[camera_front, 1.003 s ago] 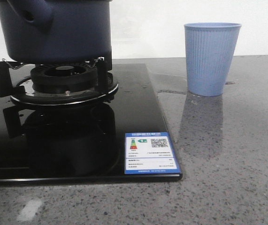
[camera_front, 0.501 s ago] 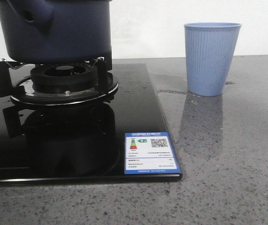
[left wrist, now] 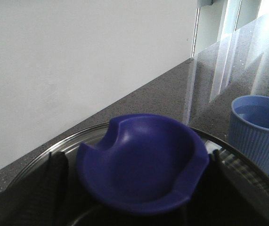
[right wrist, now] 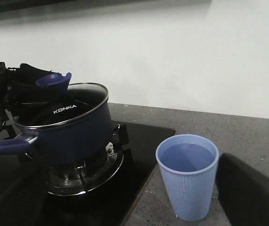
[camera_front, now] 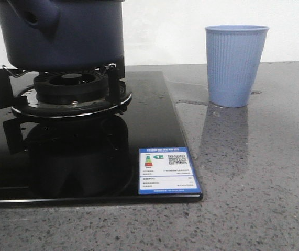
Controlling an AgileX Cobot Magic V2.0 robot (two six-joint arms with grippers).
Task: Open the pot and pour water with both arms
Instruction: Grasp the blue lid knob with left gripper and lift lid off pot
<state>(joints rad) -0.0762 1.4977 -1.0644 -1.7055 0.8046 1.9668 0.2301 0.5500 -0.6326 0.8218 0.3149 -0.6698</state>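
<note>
The dark navy pot [camera_front: 60, 34] sits on the gas burner [camera_front: 70, 94] at the back left, its glass lid [right wrist: 61, 110] on. In the left wrist view my left gripper [left wrist: 136, 197] straddles the lid's blue knob [left wrist: 141, 160]. Its dark fingers [left wrist: 54, 188] stand on either side of the knob, and a gap shows on one side. From the right wrist view the left gripper [right wrist: 16, 87] is a black block at the knob [right wrist: 54, 80]. The light blue ribbed cup [camera_front: 236, 65] holds water [right wrist: 187, 157]. My right gripper [right wrist: 139, 219] is open, with one dark finger [right wrist: 249, 193] just beside the cup [right wrist: 187, 188].
A black glass hob [camera_front: 86, 167] with a blue energy label [camera_front: 168, 171] covers the left of the grey stone counter [camera_front: 254, 172]. The pot's handle [right wrist: 4, 147] sticks out sideways. A white wall runs behind. A wet patch [camera_front: 191, 97] lies by the cup.
</note>
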